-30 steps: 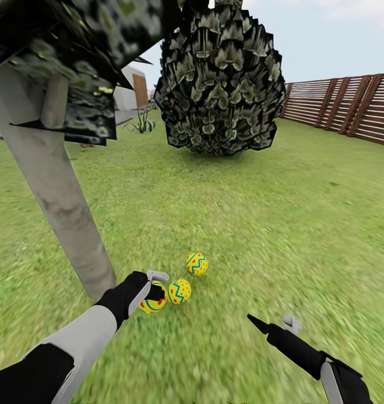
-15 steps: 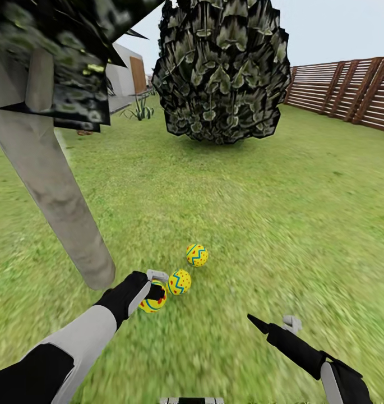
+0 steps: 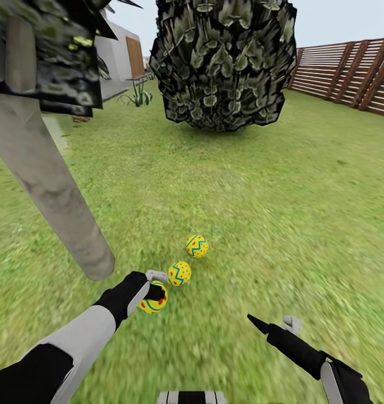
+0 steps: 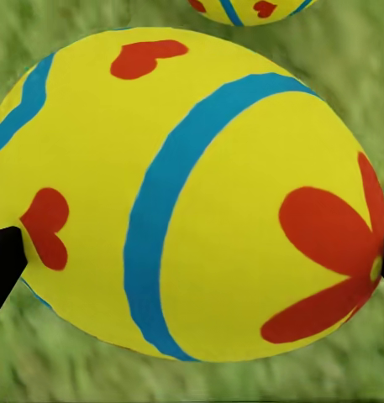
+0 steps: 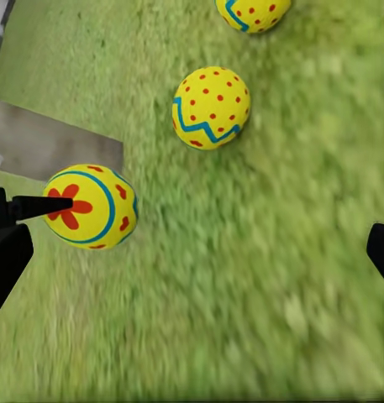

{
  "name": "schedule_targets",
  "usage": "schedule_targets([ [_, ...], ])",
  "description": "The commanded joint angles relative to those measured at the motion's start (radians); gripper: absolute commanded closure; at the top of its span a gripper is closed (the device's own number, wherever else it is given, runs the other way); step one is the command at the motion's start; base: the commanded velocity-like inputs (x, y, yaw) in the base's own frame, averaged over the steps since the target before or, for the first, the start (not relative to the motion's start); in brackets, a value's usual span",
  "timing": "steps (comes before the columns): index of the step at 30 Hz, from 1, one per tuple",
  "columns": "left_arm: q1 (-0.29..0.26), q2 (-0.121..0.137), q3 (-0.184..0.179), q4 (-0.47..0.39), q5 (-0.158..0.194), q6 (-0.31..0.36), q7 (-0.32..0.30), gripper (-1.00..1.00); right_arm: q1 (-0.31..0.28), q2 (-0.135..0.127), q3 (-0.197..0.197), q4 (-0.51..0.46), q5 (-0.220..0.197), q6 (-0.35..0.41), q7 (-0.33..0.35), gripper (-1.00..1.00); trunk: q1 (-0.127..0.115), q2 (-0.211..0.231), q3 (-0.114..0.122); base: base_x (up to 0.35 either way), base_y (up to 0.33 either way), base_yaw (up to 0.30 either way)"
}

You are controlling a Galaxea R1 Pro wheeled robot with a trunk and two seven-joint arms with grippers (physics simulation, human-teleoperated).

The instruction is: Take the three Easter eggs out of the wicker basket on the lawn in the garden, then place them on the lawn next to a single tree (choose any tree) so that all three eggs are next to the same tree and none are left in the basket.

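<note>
- Your left gripper (image 3: 156, 285) is low over the lawn (image 3: 259, 213), its fingers set on either side of the flower egg (image 3: 153, 303); in the left wrist view that egg (image 4: 187, 193) sits between the two dark fingertips (image 4: 2, 260), which meet its sides, so the gripper is grasping it.
- The flower egg is yellow with blue bands, a red flower and red hearts; it is close to the grass, and you cannot tell whether it rests on the grass or is held just above it.
- The other two eggs lie on the lawn in a short row leading away from you: the near zigzag egg (image 3: 179, 273) just beyond the flower egg, and the far zigzag egg (image 3: 197, 246) a little past that, apart from its neighbour.
- From the right wrist view you see the flower egg (image 5: 89, 206), the near zigzag egg (image 5: 211, 107) and part of the far zigzag egg (image 5: 252, 14) on the grass.
- All three eggs are near the foot of the pale grey tree trunk (image 3: 51, 185), which leans up to the left.
- Your right gripper (image 3: 274, 324) hangs released and empty over bare grass, well apart from the eggs.
- A dark, leafy bush-shaped tree (image 3: 222, 62) stands farther off, with the slatted fence (image 3: 348, 76) at the right.
</note>
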Motion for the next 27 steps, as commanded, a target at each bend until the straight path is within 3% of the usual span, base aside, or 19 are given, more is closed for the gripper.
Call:
schedule_targets([
  [1,-0.001,0.005,-0.007,-0.001,0.010,0.004,-0.010,1.00,-0.001,0.000,-0.001,0.000,-0.006,0.007,0.001,-1.00,0.000,-0.001,-0.005,0.000,0.000,0.000],
  [4,-0.001,0.033,-0.006,-0.001,0.011,0.006,-0.086,1.00,-0.001,0.000,-0.001,0.001,-0.006,0.007,0.001,-1.00,0.002,-0.001,-0.016,0.000,0.000,0.000],
  [7,-0.001,0.051,-0.006,-0.002,0.010,0.004,-0.125,1.00,-0.001,0.000,-0.001,0.001,-0.006,0.007,0.001,-1.00,0.003,-0.002,-0.028,0.000,0.000,0.000],
  [14,-0.001,0.057,-0.007,-0.005,0.009,0.001,-0.136,1.00,-0.001,0.000,-0.001,0.001,-0.006,0.007,0.002,-1.00,0.006,-0.004,-0.055,0.000,0.000,0.000],
  [21,-0.001,0.088,-0.005,-0.009,0.014,-0.024,-0.136,1.00,-0.001,0.000,-0.001,0.001,-0.006,0.007,0.003,-1.00,0.009,-0.005,-0.082,0.000,0.000,0.000],
  [27,-0.002,0.092,-0.004,-0.009,0.015,-0.043,-0.133,1.00,-0.001,0.000,-0.001,0.001,-0.006,0.007,0.003,-1.00,0.012,-0.007,-0.105,0.000,0.000,0.000],
])
